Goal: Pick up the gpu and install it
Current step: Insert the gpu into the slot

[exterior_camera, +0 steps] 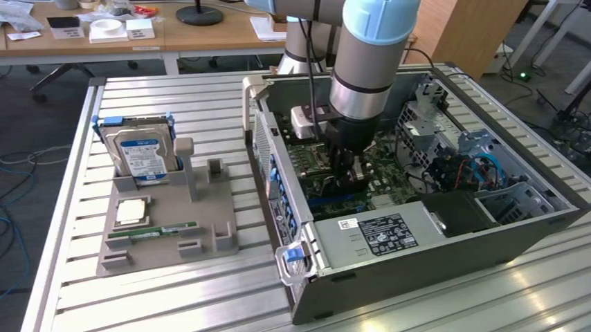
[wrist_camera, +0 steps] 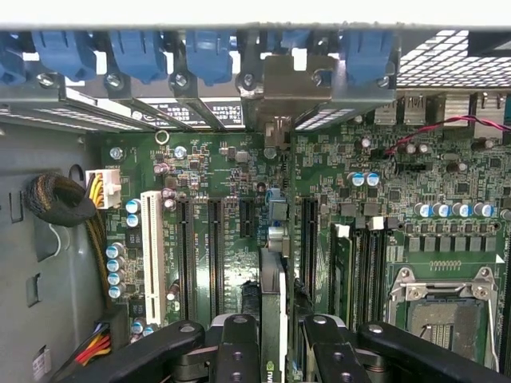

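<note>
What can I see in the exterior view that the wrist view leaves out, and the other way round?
Exterior view: the arm, its end down inside the open computer case, and beside the case a grey rack with a hard drive and a green memory stick. Wrist view: a row of blue clips, long slots, an empty processor socket, and the gpu gripped edge-on in the hand. Both: the hand, low over the green motherboard.
</note>
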Motion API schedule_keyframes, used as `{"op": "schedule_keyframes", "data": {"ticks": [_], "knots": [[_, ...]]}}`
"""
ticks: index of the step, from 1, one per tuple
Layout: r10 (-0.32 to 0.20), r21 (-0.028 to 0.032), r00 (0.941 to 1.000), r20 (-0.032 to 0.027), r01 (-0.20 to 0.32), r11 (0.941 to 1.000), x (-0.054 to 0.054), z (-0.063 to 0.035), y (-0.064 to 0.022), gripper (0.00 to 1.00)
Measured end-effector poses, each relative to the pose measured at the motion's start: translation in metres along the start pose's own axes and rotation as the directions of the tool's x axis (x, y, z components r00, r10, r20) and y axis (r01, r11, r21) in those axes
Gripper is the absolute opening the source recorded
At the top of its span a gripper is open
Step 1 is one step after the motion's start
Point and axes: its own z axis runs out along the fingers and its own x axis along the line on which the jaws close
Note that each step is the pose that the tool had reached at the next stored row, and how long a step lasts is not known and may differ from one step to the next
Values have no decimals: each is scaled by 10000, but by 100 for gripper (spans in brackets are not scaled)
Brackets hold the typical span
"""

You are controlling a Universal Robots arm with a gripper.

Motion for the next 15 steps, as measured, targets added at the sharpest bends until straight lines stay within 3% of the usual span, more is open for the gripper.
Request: {"op": "schedule_keyframes", "data": {"ticks": [15], "knots": [[-66, 15, 10000, 1, 66, 10000, 1, 35, 17, 26]]}}
